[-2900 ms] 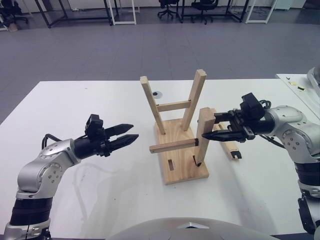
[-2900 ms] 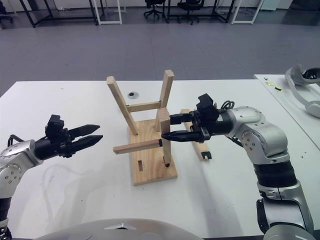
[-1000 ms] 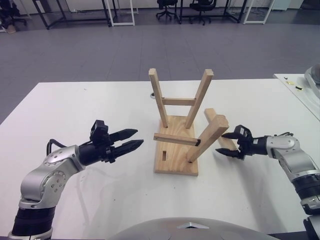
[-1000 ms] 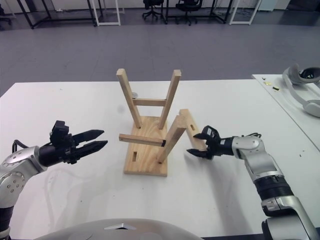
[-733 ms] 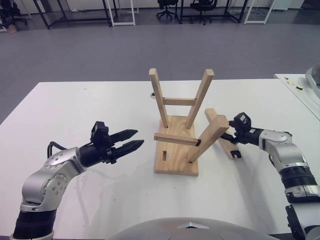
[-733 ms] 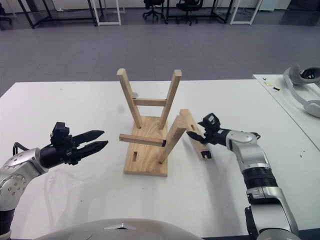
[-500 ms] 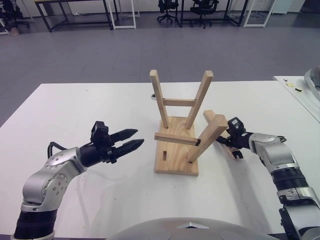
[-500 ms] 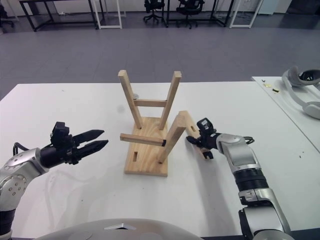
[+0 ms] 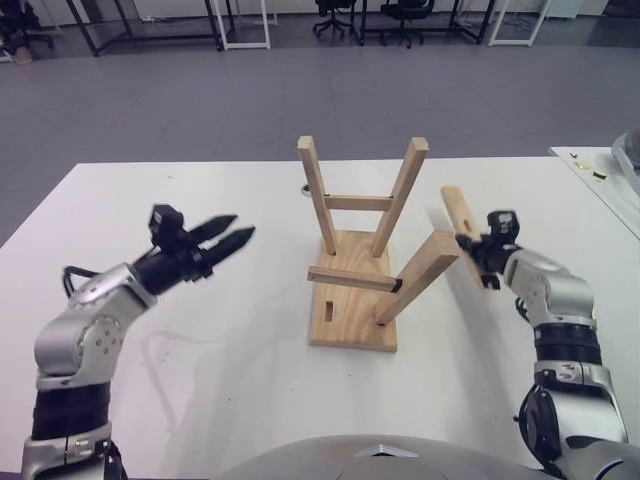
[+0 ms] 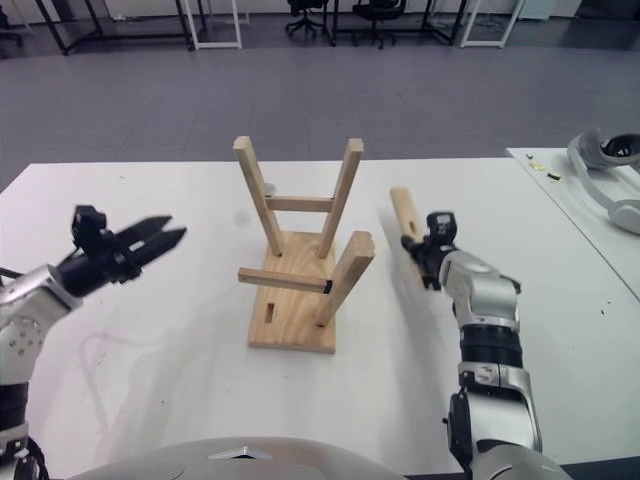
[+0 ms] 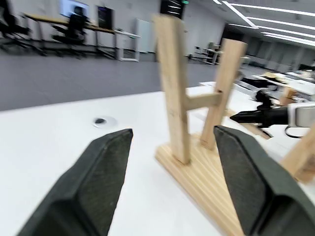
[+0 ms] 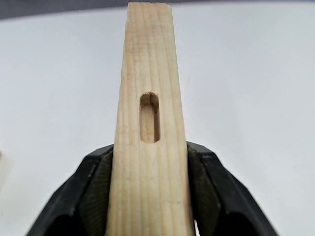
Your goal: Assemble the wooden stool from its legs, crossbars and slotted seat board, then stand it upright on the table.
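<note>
The right gripper (image 12: pixel 150 191) is closed on a loose wooden leg (image 12: pixel 147 64), which is pinched between its two black, rounded fingers (image 12: pixel 93 187) and held clear of the white table (image 9: pixel 200 400). The leg is a pale, straight-grained square bar with one oblong slot cut into its face; its near end is cut off at the frame edge. The left gripper (image 9: pixel 240 225) is held above the table well to the left, its dark tapered fingers spread wide with nothing between them. Between the arms, the seat board (image 9: pixel 350 335) is laid flat on the table. Two legs (image 9: pixel 318 205) are stood at its far end, joined by a short crossbar (image 9: pixel 356 203). A third leg (image 9: pixel 417 277) is leant at a slant nearer, with a second crossbar (image 9: pixel 350 279) projecting sideways from it. Whether that leg's foot is seated in a slot cannot be made out.
</note>
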Available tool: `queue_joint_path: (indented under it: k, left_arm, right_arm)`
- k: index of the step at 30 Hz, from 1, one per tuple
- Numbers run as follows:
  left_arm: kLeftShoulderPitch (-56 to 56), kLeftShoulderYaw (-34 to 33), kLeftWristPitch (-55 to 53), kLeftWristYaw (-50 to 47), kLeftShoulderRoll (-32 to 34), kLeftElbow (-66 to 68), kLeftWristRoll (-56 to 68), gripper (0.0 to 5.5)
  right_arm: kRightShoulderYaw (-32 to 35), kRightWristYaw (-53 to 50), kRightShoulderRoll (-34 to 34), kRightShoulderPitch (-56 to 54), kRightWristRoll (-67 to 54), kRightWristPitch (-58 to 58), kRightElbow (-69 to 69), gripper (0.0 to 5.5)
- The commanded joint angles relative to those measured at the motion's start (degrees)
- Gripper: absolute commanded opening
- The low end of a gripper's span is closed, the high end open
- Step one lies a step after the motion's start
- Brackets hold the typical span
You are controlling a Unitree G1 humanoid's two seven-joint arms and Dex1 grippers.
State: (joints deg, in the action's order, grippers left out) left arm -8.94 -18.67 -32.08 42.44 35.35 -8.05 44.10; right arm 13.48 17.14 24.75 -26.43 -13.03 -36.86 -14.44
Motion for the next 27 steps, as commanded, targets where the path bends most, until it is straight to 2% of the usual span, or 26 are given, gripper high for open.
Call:
queue_joint_path:
  k: [1,3,6,11,15,20,24,27]
  left_arm:
    - [-14.28,-4.59,-2.66,-4.07,1.92,5.08,4.2,3.03]
    - [-24.88,-5.02,-9.51,-5.16,1.45,5.07,13.43,3.03]
    - [-38.66,-3.06,-18.09,-7.21,-1.84,5.73,26.44,3.03]
    - [-48.51,-0.72,-24.13,-9.37,-5.86,10.69,34.68,3.03]
    - [-50.37,-0.81,-26.58,-9.94,-6.22,13.36,36.66,3.03]
    - [-50.31,-0.67,-30.78,-8.2,-5.31,13.36,40.0,3.03]
    - [-47.82,-0.24,-34.06,-5.15,-3.44,10.72,41.59,3.81]
    - [-48.19,0.86,-30.82,-6.0,-4.83,9.6,37.39,3.85]
  right_arm:
    - [3.24,3.55,2.96,-13.03,-4.91,4.18,5.58,2.08]
    - [5.26,9.46,2.19,-19.64,-13.6,2.56,9.68,2.08]
    - [5.43,18.13,0.56,-24.66,-30.06,-6.93,17.02,2.08]
    - [2.23,26.56,0.82,-23.53,-47.86,-19.63,24.02,2.08]
    - [0.09,29.82,2.05,-21.63,-52.45,-23.31,25.87,2.07]
    - [-1.15,28.93,1.9,-21.5,-52.99,-22.9,25.39,2.07]
    - [-0.85,28.34,1.78,-21.77,-53.53,-22.42,24.77,2.07]
    - [-2.25,29.59,2.58,-21.09,-53.64,-23.21,26.18,2.07]
